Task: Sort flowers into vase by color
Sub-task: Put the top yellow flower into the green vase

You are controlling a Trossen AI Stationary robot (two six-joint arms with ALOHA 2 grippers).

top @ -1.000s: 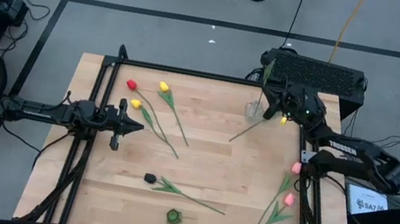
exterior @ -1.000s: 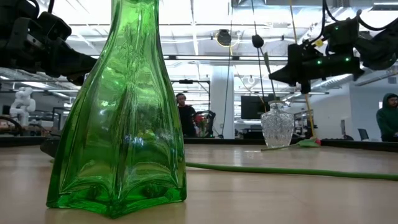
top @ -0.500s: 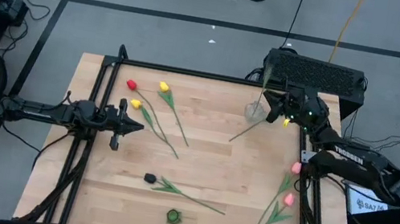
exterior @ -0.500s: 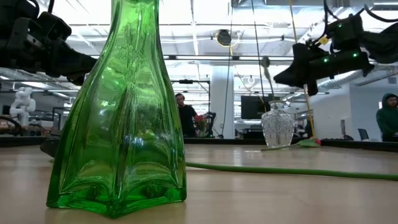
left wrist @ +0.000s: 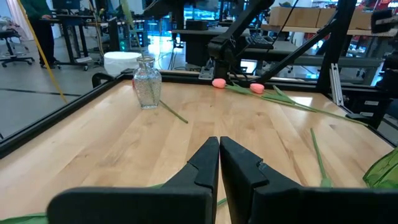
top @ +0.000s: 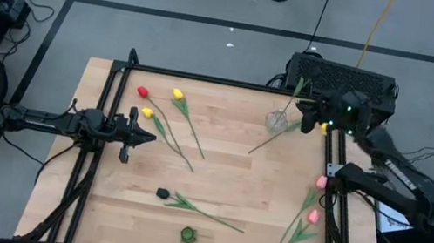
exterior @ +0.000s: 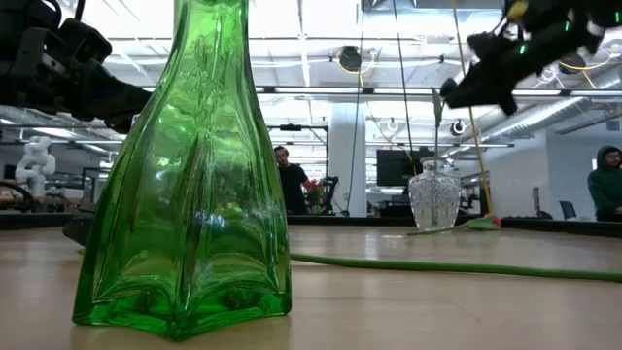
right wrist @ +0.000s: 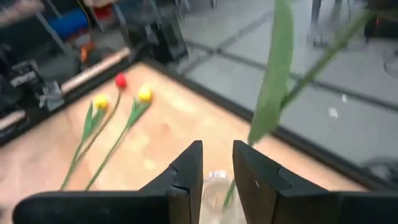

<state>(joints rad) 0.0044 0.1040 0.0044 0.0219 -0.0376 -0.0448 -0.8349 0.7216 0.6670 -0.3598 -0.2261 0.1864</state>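
A clear glass vase [top: 276, 120] stands near the table's far right corner with one tulip stem [top: 290, 98] in it. The stem leans toward the right edge, and its head does not show. My right gripper [top: 302, 118] hovers open just right of and above the vase, which shows between its fingers in the wrist view [right wrist: 217, 186]. My left gripper [top: 151, 137] waits shut over the table's left side. Red [top: 142, 91], yellow [top: 177, 95], black [top: 162, 193] and pink [top: 321, 182] tulips lie flat on the wood. A green vase [top: 189, 235] stands near the near edge. My right gripper has a plain gap between its fingers and pinches nothing. The leaning stem [right wrist: 258, 134] passes close by one fingertip [right wrist: 239, 149], and I cannot tell whether they touch.
A loose green stem [top: 265, 143] lies on the table beside the clear vase. A second yellow tulip [top: 147, 112] lies near my left gripper and a second pink one [top: 313, 216] near the right rail. A black frame [top: 206, 78] borders the table, and a black box [top: 344, 76] sits behind the far right corner.
My right gripper has risen and drawn back toward the table's right edge, away from the clear vase, tipping more steeply nose-down. The stem in the vase has stayed in it, and its top has swung toward the right edge.
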